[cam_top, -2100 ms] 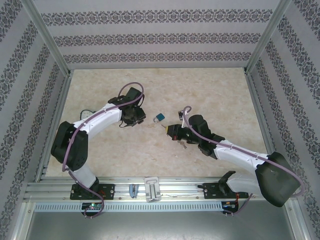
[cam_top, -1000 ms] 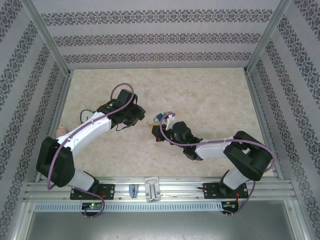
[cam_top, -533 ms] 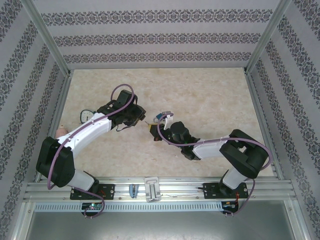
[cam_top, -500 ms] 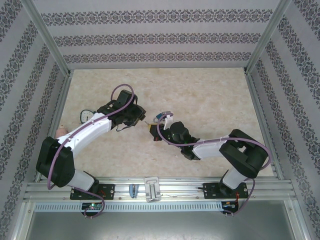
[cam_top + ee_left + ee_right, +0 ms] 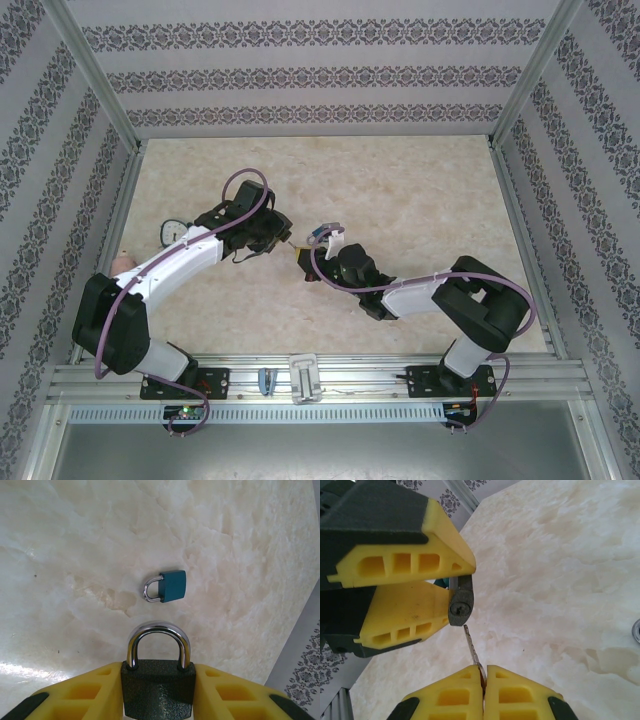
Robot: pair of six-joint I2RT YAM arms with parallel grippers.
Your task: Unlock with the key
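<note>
Step in hand, as I judge it: insert the key into the lock that I hold above the worktop [image 5: 75,545].

My left jaws pinch the dark padlock [image 5: 157,690] by the two flanks of its body. In the left wrist view its shackle points to 12 o'clock. My right jaws are pressed together on the head of the key [image 5: 472,652], and the blade projects toward 11 o'clock in the right wrist view. The blade tip stands just beside the keyway [image 5: 460,608], at its 6 o'clock, not yet inside it. A teal padlock [image 5: 167,586] lies on the worktop at 12 o'clock from the held one, apart from it, with its shackle toward 9 o'clock. I leave it alone.

Procedure:
1. Hold the left jaws steady so that the keyway face does not swing.
2. Bring the blade in line with the slot before advancing, because it looks slightly offset and tilted.
3. Advance slowly along the blade axis. If the tip catches on the rim, back off and re-align, since a thin blade may slip in my grip.
4. Turn only once the blade is fully seated
</note>
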